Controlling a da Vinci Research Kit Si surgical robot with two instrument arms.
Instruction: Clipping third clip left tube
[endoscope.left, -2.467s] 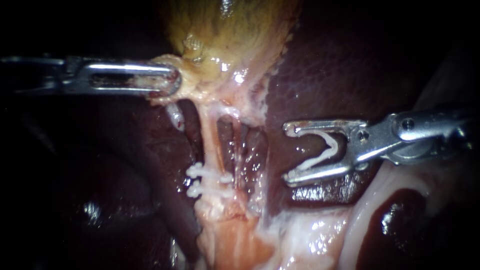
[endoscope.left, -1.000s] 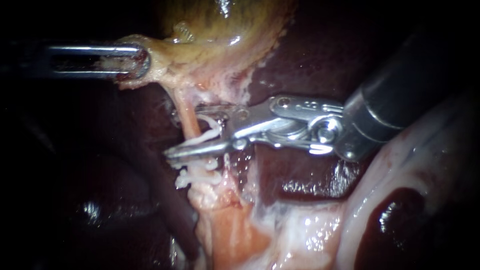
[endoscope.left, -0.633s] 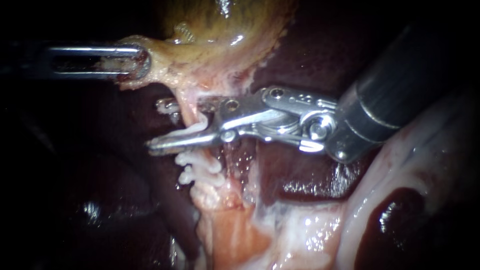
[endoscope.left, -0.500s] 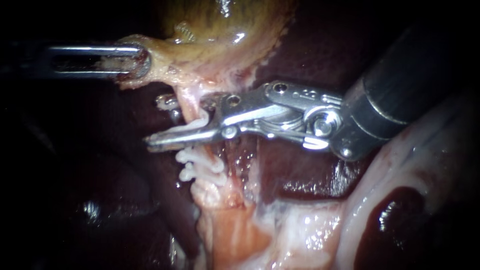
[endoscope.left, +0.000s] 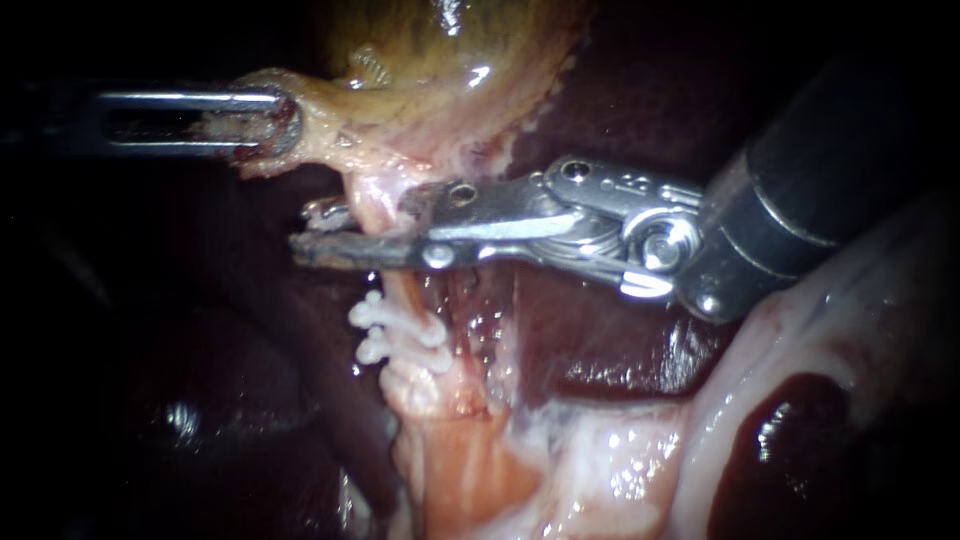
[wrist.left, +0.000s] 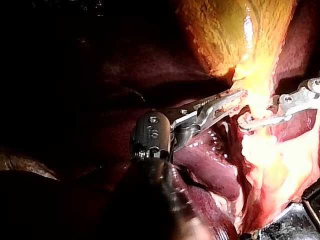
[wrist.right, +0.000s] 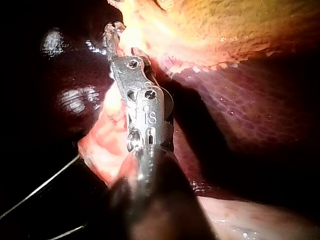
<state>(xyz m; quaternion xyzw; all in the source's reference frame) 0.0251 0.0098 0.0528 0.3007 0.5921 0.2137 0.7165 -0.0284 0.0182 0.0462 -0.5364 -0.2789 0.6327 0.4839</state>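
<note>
My left instrument (endoscope.left: 268, 124) comes in from the left, its jaws shut on the yellowish edge of the gallbladder (endoscope.left: 440, 50) and holding it taut. Below that, the pale pink left tube (endoscope.left: 405, 292) runs downward. My right instrument (endoscope.left: 310, 233) reaches across from the upper right with its jaws shut on the left tube, just above two white clips (endoscope.left: 378, 330) that sit on it. Any clip inside the jaws is hidden. In the left wrist view my left instrument (wrist.left: 231, 100) grips the tissue beside my right instrument (wrist.left: 260, 117). The right wrist view shows my right instrument (wrist.right: 112, 37) at the tube.
Dark red liver (endoscope.left: 600, 350) lies behind and to the right of the tubes. A second thin strand (endoscope.left: 470, 310) runs to the right of the left tube. Pale glistening tissue (endoscope.left: 800, 330) fills the lower right. Dark liver (wrist.right: 240, 115) lies beside my right shaft.
My right instrument came in from the right with an open white clip, straddled the left tube above the two clips, and its jaws have now closed on it. My left instrument pulled the gallbladder edge left, then held.
</note>
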